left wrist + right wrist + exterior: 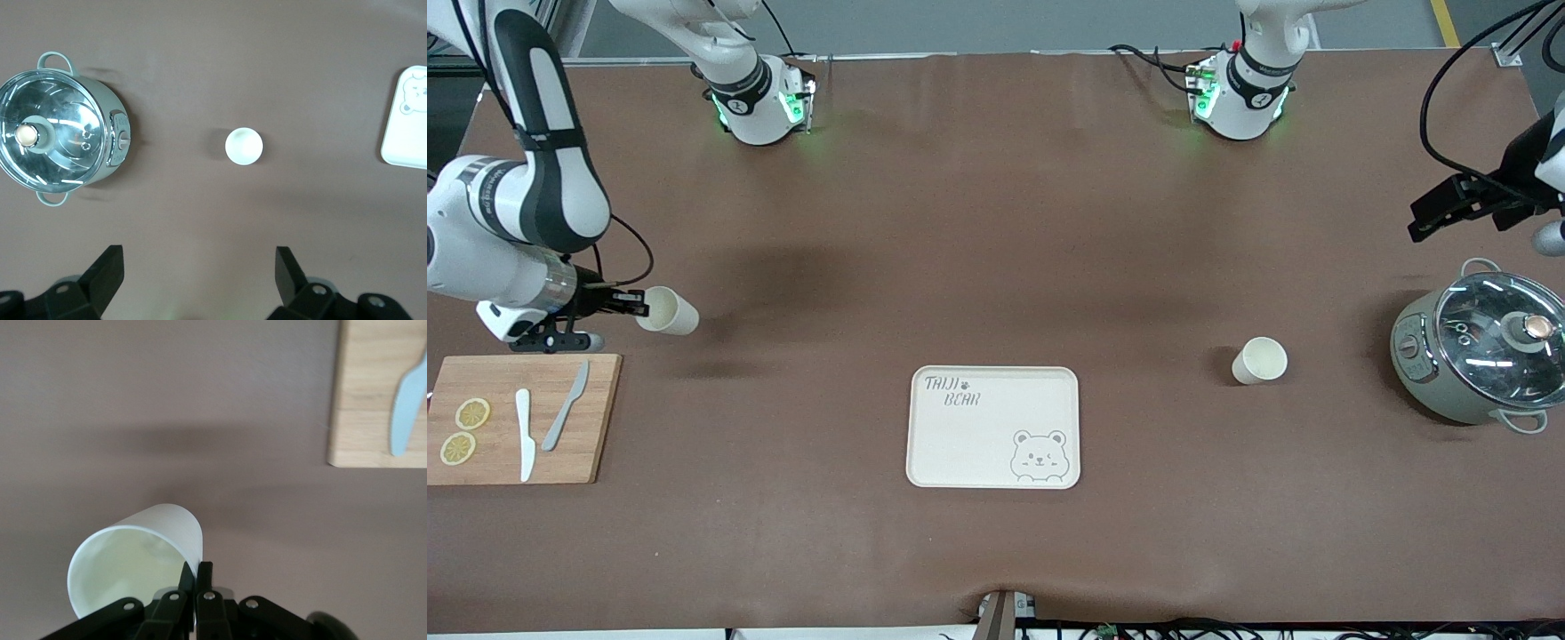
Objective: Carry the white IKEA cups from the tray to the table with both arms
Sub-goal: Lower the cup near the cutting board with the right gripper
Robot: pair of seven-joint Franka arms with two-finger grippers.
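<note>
Tray: we see the tray (pixel 993 427) bare, so both cups are already off it.
Set-down cup: one white cup (pixel 1259 361) stands upright on the worktop (pixel 996 222), mouth up, between the tray and the pot (pixel 1480 357).
Held cup: the second cup (pixel 667 310) hangs over the worktop near the cutting board (pixel 520 418), tipped, its long axis near level, mouth toward the gripper.
Right gripper (pixel 630 305): jaws clenched on that cup's rim.
Left gripper (pixel 199 272): jaws released, empty, waiting high over the pot's end of the worktop.
Left to do: we judge only this cup's placing remains.
</note>
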